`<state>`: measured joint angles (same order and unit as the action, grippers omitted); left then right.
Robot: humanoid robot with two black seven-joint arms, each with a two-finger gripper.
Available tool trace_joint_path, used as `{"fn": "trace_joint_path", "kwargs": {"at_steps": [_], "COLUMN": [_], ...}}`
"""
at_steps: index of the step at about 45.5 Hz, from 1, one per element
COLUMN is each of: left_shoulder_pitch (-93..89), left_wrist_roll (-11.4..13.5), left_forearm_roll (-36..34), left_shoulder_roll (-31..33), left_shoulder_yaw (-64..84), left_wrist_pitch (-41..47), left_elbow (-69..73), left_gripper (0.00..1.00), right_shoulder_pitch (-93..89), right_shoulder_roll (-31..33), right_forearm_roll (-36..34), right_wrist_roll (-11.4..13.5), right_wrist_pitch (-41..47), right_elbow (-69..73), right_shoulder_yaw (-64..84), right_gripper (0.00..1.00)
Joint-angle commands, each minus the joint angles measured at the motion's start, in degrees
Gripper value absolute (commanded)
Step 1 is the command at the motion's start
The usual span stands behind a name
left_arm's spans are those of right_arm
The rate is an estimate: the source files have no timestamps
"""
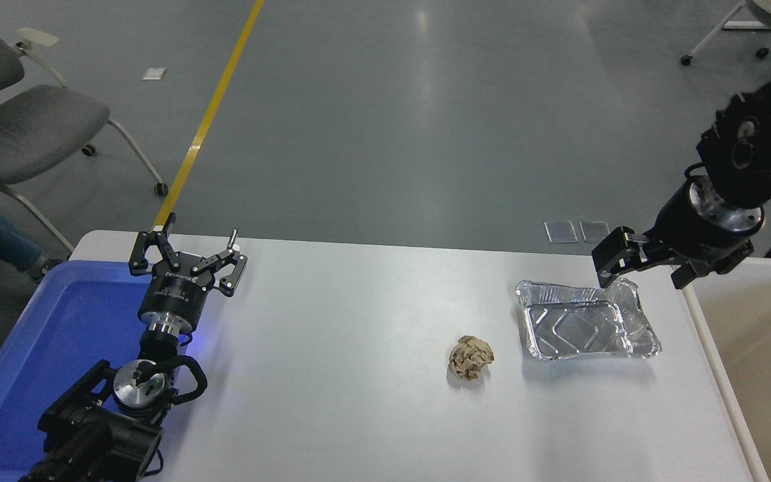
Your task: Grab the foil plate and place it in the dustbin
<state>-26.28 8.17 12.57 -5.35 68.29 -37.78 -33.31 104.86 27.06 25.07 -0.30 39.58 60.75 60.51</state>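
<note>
The foil plate (586, 327), a shiny silver tray with a ribbed bottom, lies flat on the white table (359, 415) at the right. My right gripper (646, 271) hangs open just above and behind the plate's far right corner, holding nothing and not touching it. The beige dustbin (760, 361) stands at the table's right edge, only partly in view. My left gripper (188, 258) is parked open at the far left, by the blue tray.
A crumpled brown paper ball (470, 357) lies left of the foil plate. A flat blue tray (44, 348) takes up the table's left end. A grey chair (24, 127) stands on the floor beyond.
</note>
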Motion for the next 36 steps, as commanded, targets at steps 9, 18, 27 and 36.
{"fn": "trace_joint_path", "kwargs": {"at_steps": [9,18,27,36], "left_shoulder_pitch": [0.0,0.0,0.0,0.0], "left_wrist_roll": [0.0,0.0,0.0,0.0], "left_forearm_roll": [0.0,0.0,0.0,0.0], "left_shoulder_roll": [0.0,0.0,0.0,0.0], "left_shoulder_yaw": [-0.1,-0.1,0.0,0.0], "left_wrist_pitch": [0.0,0.0,0.0,0.0], "left_elbow": [0.0,0.0,0.0,0.0], "left_gripper": [0.99,0.99,0.99,0.99], "right_shoulder_pitch": [-25.8,-32.9,-37.2,-40.1], "right_shoulder_roll": [-1.1,-3.2,-4.7,-6.2], "right_forearm_roll": [10.0,11.6,11.6,11.5], "right_wrist_roll": [-0.6,-3.0,-3.1,-3.1], "right_wrist_pitch": [-2.5,-9.8,-18.0,-26.0], "right_elbow": [-27.8,-31.4,-31.5,-31.4], "right_shoulder_yaw": [-12.6,-13.0,-13.1,-14.5], "right_gripper": [1.0,1.0,1.0,1.0]}}
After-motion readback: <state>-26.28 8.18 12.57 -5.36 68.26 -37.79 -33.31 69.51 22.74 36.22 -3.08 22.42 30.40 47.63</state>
